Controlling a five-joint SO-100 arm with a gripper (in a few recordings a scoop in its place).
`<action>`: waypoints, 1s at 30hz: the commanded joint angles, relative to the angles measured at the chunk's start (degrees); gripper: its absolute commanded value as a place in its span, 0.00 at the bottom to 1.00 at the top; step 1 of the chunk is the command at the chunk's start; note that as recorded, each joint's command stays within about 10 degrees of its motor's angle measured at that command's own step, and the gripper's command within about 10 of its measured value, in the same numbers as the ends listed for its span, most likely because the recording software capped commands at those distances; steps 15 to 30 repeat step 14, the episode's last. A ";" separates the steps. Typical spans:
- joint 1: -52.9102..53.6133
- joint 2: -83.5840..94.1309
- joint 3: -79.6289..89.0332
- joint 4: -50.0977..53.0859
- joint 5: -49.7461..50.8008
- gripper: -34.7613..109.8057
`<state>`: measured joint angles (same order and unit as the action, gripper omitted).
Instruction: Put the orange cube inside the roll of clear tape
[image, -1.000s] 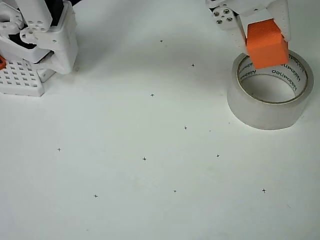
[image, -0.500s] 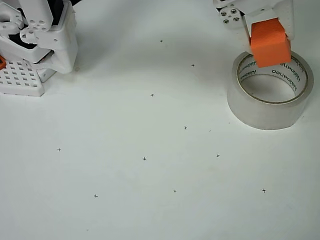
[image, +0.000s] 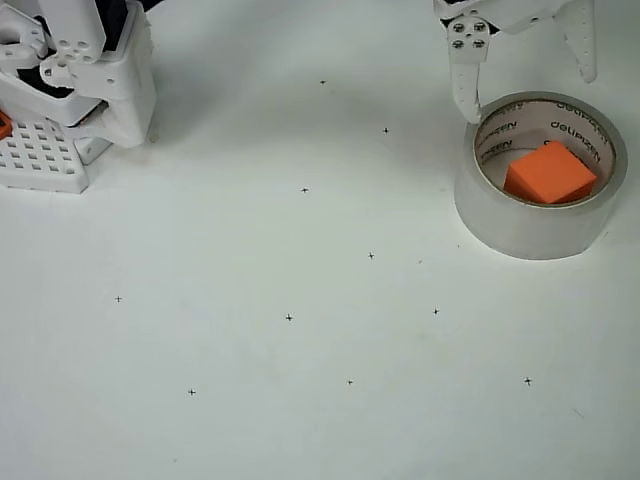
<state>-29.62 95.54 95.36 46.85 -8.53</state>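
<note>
The orange cube lies inside the hole of the roll of clear tape, tilted a little, at the right of the overhead view. The roll lies flat on the white table, its pale core with dark lettering facing inward. My white gripper hangs over the roll's far rim, open, its two fingers spread wide with nothing between them. One finger reaches down just outside the roll's left rim, the other sits at the upper right.
The arm's white base stands at the top left, beside a white perforated block with a small orange tab. Small black cross marks dot the white table.
The gripper opened and let go of the orange cube, which dropped into the tape roll's hole. The fingers spread apart and drew slightly toward the top edge.
</note>
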 joint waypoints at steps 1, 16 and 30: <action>0.18 3.34 -5.19 0.53 -0.79 0.56; 0.88 3.96 -5.36 0.53 -1.41 0.55; 0.88 3.96 -5.36 0.53 -1.41 0.55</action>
